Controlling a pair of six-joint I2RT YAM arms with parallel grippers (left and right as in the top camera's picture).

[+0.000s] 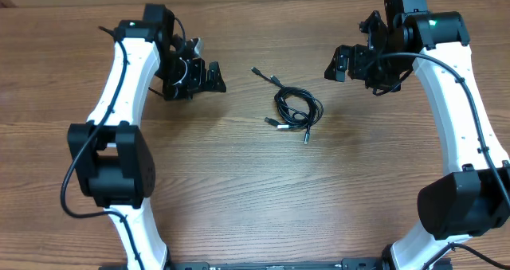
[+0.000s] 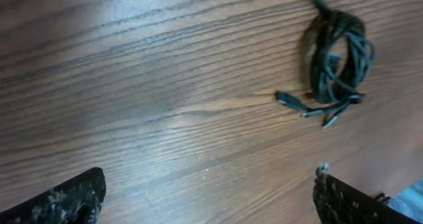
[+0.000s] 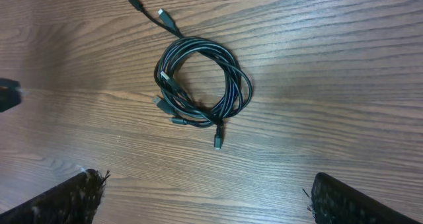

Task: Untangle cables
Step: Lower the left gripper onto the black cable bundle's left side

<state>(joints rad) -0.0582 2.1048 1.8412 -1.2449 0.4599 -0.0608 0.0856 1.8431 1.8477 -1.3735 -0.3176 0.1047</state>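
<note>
We see the cables [image 1: 296,107] lying in one small coiled bundle on the wooden table [image 1: 255,190], between the two arms and somewhat toward the far side. Two plug ends trail off to the far left and others poke out at the near edge. Our left gripper [image 2: 210,203] hovers left of the bundle with its jaws spread wide, holding nothing. Our right gripper [image 3: 211,199] hangs to the right, equally wide and apart from the cables.

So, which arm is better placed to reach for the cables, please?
Right, probably: the right hand, open, sits nearer the cables, and its wrist view centres them; the left hand sees them off to a corner.
</note>
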